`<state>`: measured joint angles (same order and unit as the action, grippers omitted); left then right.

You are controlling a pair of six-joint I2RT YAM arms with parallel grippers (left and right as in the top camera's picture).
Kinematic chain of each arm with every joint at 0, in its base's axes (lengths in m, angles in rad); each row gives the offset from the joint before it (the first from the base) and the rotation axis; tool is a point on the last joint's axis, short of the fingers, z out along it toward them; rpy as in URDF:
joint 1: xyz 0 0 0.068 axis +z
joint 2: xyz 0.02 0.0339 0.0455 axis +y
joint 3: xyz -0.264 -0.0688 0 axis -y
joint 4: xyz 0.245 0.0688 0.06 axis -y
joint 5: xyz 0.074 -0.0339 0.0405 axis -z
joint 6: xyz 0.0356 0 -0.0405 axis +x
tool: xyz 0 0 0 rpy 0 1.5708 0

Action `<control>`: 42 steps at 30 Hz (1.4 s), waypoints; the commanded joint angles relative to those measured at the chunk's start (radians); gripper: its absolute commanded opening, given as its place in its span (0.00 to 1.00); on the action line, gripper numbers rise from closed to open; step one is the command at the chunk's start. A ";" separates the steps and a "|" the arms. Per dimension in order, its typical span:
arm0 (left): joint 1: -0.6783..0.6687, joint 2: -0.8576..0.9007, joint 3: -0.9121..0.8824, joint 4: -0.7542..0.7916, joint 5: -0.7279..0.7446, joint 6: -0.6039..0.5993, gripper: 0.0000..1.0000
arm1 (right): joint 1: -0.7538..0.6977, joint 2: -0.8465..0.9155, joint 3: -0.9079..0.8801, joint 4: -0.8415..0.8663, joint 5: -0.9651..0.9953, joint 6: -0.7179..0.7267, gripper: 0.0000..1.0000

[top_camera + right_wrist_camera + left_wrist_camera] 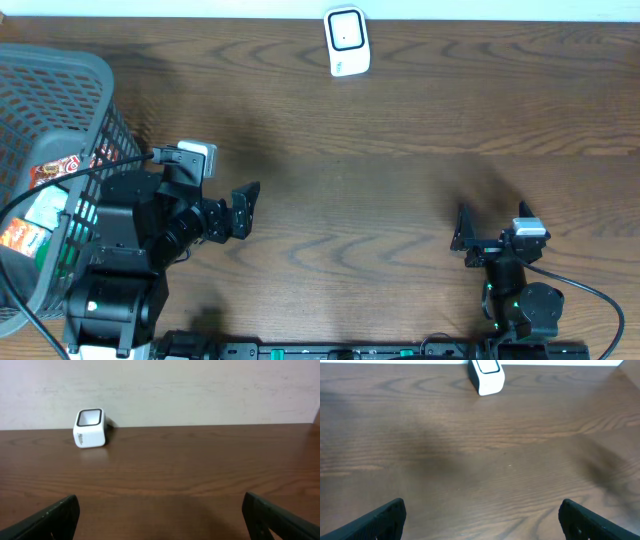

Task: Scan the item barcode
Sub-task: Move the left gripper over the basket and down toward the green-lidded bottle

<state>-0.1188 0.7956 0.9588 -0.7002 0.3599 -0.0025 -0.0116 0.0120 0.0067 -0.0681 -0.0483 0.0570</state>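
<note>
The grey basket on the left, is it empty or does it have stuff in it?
Not empty. Colourful packets lie inside the basket, seen from overhead past its mesh wall; how many, cannot tell.

The barcode scanner (347, 41) is a small white block with rounded corners and a light square window framed in black; it stands at the far edge of the wooden table (400, 120), about midway along it. The items are packets lying in the grey mesh basket (70, 65) at the table's left end: a red printed packet (62, 168), a white-and-green packet (45, 212) and an orange packet (20, 238)
</note>
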 commanded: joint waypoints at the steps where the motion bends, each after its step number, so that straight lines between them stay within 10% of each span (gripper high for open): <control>1: -0.002 0.010 0.024 -0.003 -0.042 -0.001 0.98 | 0.006 -0.005 -0.001 -0.003 0.002 0.010 0.99; 23: 0.021 0.344 0.784 -0.342 -0.098 -0.057 0.98 | 0.006 -0.005 -0.001 -0.003 0.002 0.010 0.99; 42: 0.441 0.360 0.820 -0.425 -0.327 -0.338 0.98 | 0.006 -0.005 -0.001 -0.003 0.002 0.010 0.99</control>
<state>0.2771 1.1522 1.7634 -1.1225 0.0528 -0.2913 -0.0116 0.0120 0.0067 -0.0681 -0.0483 0.0570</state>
